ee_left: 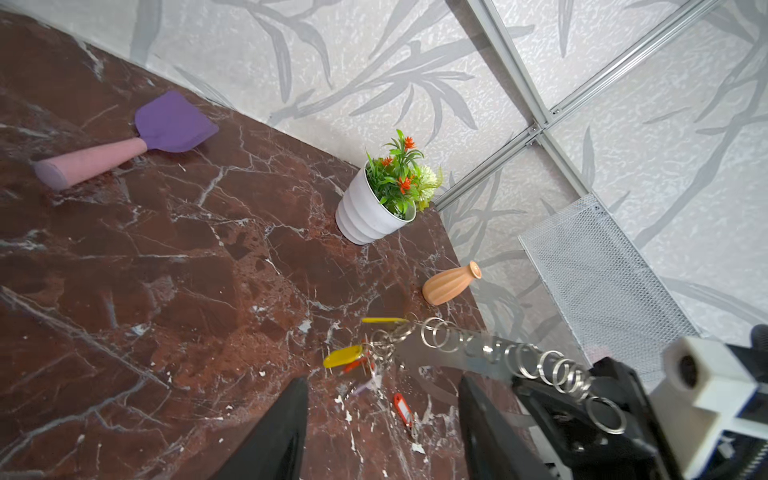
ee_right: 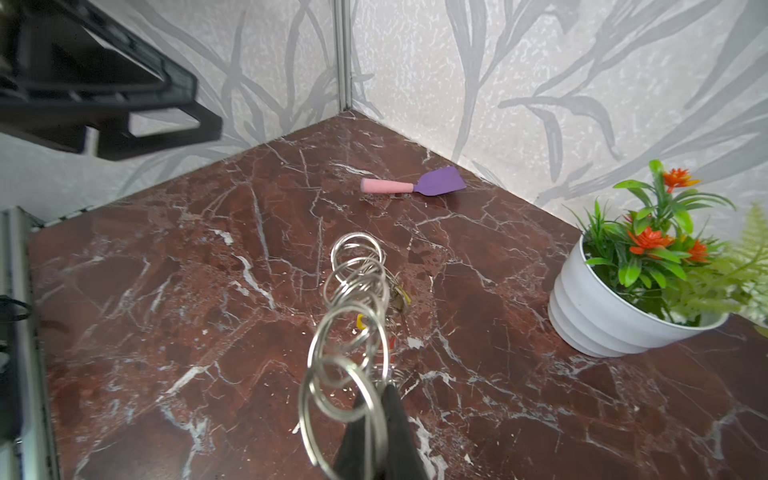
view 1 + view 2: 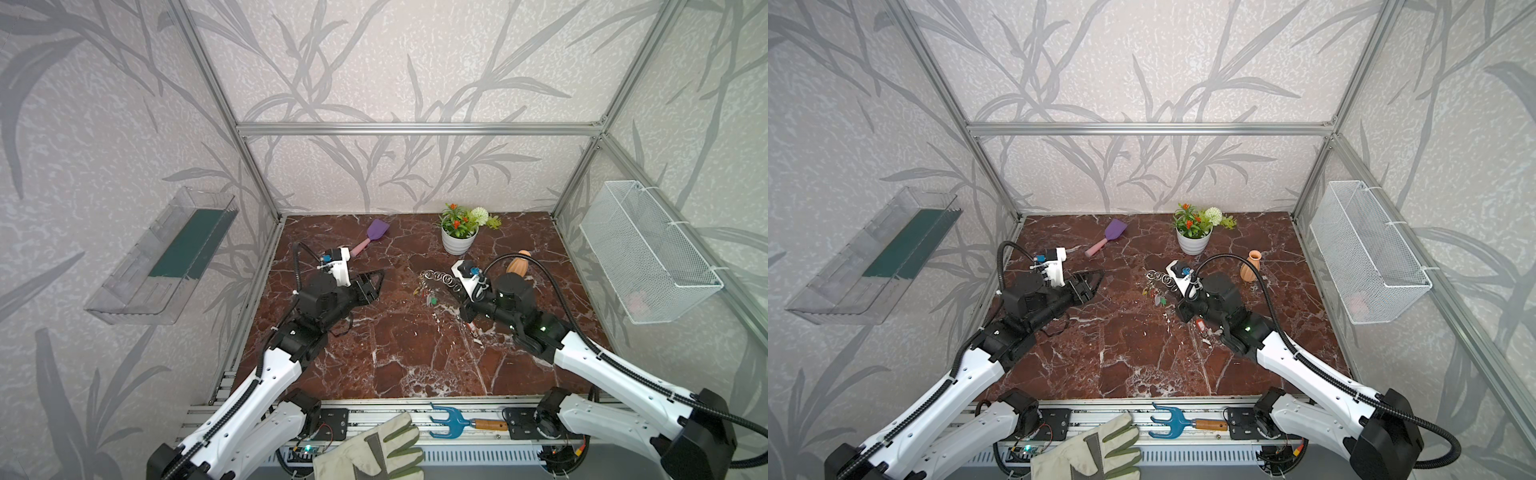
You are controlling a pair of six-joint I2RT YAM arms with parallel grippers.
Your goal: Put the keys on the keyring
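Clearly the right gripper (image 2: 380, 415) is clamped on the keyring (image 1: 457, 357), whose rings run out beyond its fingertips to the hanging keys (image 1: 343, 357). Farther off, the left gripper (image 3: 376, 284) has its jaws apart, empty. The floppy keyring may sway and dodge it.

One keyring (image 1: 453, 353), fringed with many silver rings. At least five keys (image 1: 343, 356): two yellow, two red and one green. They are too tangled for a sure count. One purple spatula (image 3: 376, 232), one potted plant (image 3: 458, 243), one orange vase (image 3: 517, 266), one glove (image 3: 374, 451), one blue hand rake (image 3: 451, 420), one clear wall tray (image 3: 162, 257), one wire basket (image 3: 648, 257).
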